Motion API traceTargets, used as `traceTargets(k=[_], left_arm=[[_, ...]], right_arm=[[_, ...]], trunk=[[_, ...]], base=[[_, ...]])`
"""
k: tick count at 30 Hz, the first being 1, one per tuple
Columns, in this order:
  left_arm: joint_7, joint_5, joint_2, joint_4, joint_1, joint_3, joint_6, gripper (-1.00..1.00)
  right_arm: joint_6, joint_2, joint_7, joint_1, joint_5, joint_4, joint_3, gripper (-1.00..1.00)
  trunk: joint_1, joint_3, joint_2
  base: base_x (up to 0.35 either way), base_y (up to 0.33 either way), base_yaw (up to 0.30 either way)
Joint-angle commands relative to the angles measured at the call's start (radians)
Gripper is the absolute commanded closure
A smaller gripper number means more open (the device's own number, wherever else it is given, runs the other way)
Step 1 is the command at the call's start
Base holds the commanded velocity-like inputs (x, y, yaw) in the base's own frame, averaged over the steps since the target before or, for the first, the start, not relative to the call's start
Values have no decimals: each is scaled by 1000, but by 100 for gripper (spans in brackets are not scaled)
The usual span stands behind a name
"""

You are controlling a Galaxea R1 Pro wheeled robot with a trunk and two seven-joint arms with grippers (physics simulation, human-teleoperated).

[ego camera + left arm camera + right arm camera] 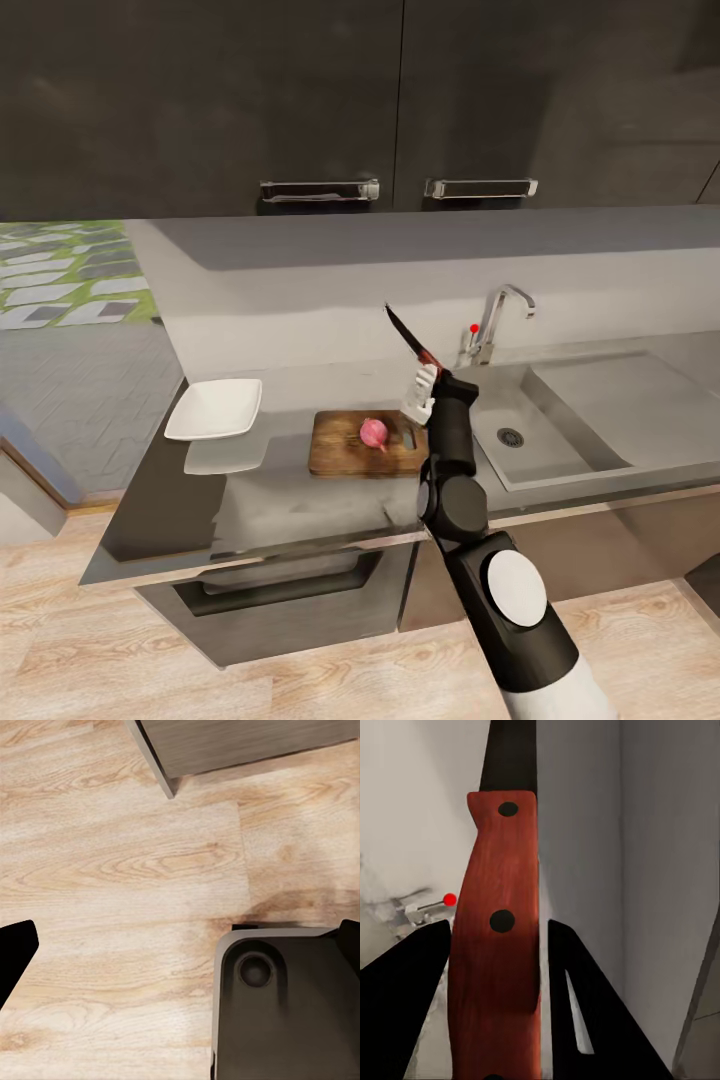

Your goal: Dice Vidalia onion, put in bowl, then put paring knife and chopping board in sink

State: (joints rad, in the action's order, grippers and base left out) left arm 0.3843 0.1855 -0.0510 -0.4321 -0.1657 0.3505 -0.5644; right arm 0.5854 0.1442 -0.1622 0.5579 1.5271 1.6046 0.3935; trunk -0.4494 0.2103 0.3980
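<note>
The pinkish-red Vidalia onion [373, 432] rests whole on the brown chopping board [340, 448], which lies on the grey countertop [250, 500] left of the sink [560, 425]. My right gripper [423, 388] hangs just above the board's right end, shut on the paring knife [405, 332], whose dark blade points up and to the left. In the right wrist view the knife's red-brown riveted handle [495, 945] sits between the two dark fingers of that gripper [499, 967]. The white square bowl [215, 408] stands left of the board. My left gripper [184, 945] is open over the wooden floor.
A chrome tap [497, 318] with a red knob [473, 327] stands behind the sink. Dark wall cabinets [320, 100] hang above. An oven front [280, 590] sits below the countertop. Part of the robot's base [285, 1005] shows under the left gripper.
</note>
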Motion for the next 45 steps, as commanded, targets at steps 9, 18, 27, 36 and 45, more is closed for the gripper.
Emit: traceTargets(k=[9, 18, 27, 36, 45], left_arm=[[4, 9, 0, 5, 0, 8, -3, -100], [4, 8, 0, 6, 0, 8, -3, -100], [4, 8, 0, 6, 0, 8, -3, -100], [4, 8, 0, 6, 0, 8, -3, -100], [4, 8, 0, 6, 0, 8, -3, -100]], right_arm=[[32, 30, -293, 38, 142, -41, -4, 100], [31, 30, -503, 39, 265, -43, 1, 100], [32, 30, -520, 39, 301, -38, 17, 100], [79, 30, -519, 39, 310, -26, 120, 100], [94, 30, -518, 39, 311, -20, 126, 100]], trunk=[[-1, 2, 2], [-1, 2, 2], [-1, 2, 2], [-1, 2, 2], [-1, 2, 2]], base=[[0, 0, 0], [-71, 0, 0], [-39, 0, 0], [-1, 0, 0], [0, 0, 0]])
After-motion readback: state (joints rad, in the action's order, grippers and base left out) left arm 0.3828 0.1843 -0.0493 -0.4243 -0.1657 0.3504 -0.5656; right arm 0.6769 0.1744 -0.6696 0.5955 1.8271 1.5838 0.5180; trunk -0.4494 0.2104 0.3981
